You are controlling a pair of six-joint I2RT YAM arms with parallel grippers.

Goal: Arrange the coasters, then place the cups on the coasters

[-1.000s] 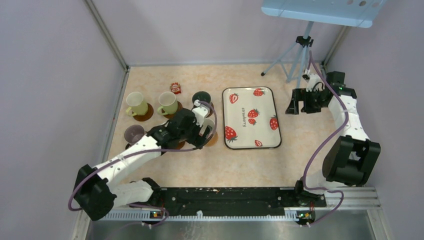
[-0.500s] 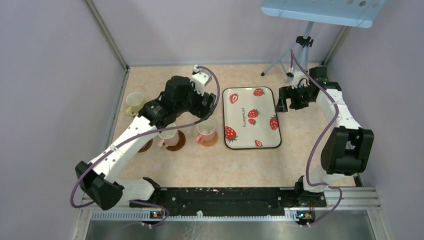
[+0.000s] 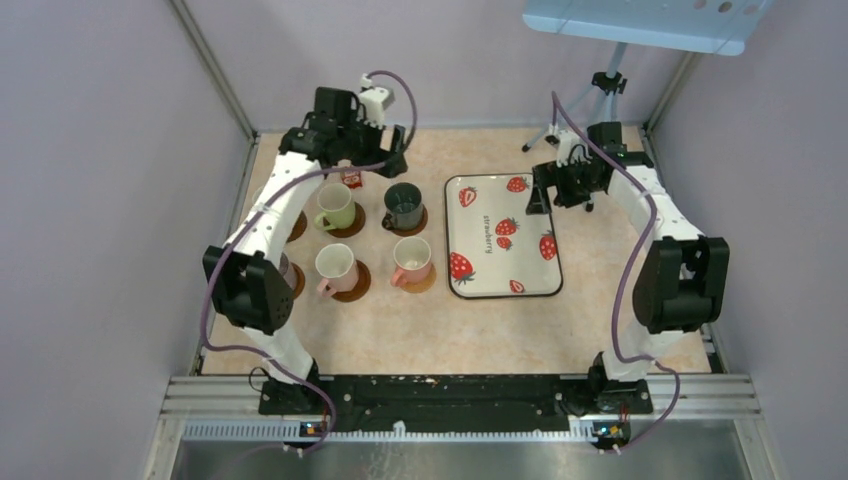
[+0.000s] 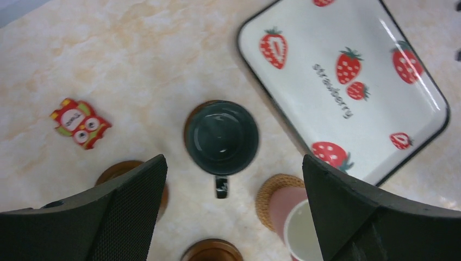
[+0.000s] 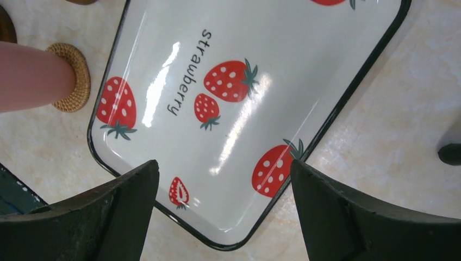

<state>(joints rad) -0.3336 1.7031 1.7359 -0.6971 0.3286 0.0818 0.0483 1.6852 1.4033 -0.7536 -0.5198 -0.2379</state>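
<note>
Dark-green glaze filled the middle of the left wrist view. The dark green cup (image 4: 221, 137) was seated on a brown coaster (image 4: 191, 112), directly under the left gripper (image 4: 234, 168), whose jaws were spread wide and empty. The right gripper (image 5: 224, 166) was likewise held wide with nothing in it, above the tray (image 5: 304, 32).

From above, the yellow-green cup (image 3: 335, 207), the cream cup (image 3: 335, 266) and the pink cup (image 3: 411, 260) were each seen on a coaster. The other two cups were mostly hidden by the left arm (image 3: 262, 225), so their seating could not be judged.

The task was judged nearly or fully done. The main risk was judged to be a careless drop or swing of the left arm, by which the cup below could be clipped and tipped. The pink cup appeared off-centre on its woven coaster (image 4: 270, 191), near the tray's rim, so it could be nudged off.
</note>
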